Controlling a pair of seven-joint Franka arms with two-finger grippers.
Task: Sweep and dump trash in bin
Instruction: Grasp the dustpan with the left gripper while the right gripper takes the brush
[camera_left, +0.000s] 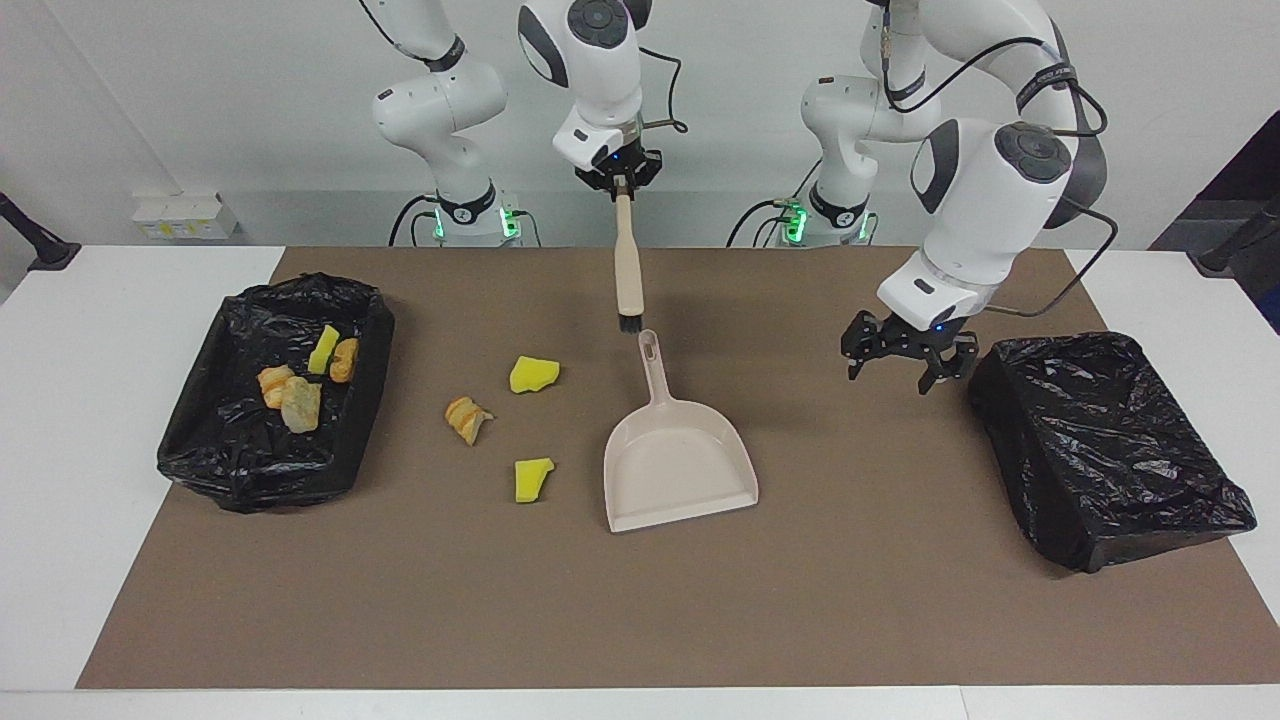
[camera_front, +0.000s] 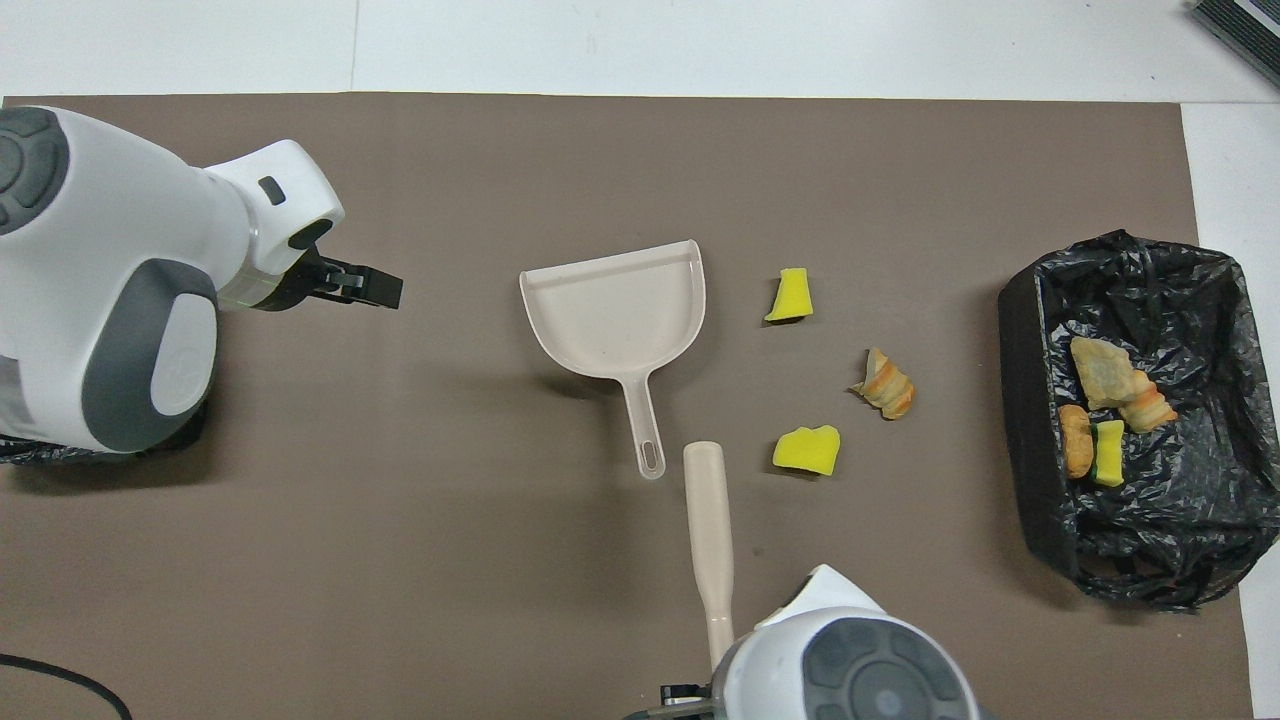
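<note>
While the brush (camera_left: 628, 268) is clamped roughly level in the right gripper (camera_left: 620, 182), bristles just above the dustpan (camera_left: 680, 460) handle, three scraps (camera_left: 534, 374) are left toward that arm's end, and the left gripper (camera_left: 908, 368) is held open beside the covered bin (camera_left: 1105, 450).

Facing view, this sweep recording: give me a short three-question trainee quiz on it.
1. How many trash scraps lie loose on the brown mat?
2. True or false: the left claw holds the beige brush.
3. Where is the beige plastic dustpan? A) in the open black-lined bin B) flat on the mat C) in a claw

Key: 1. three: two yellow sponge chunks and a tan-orange bread-like piece. 2. false; the right claw holds it. 3. B
</note>
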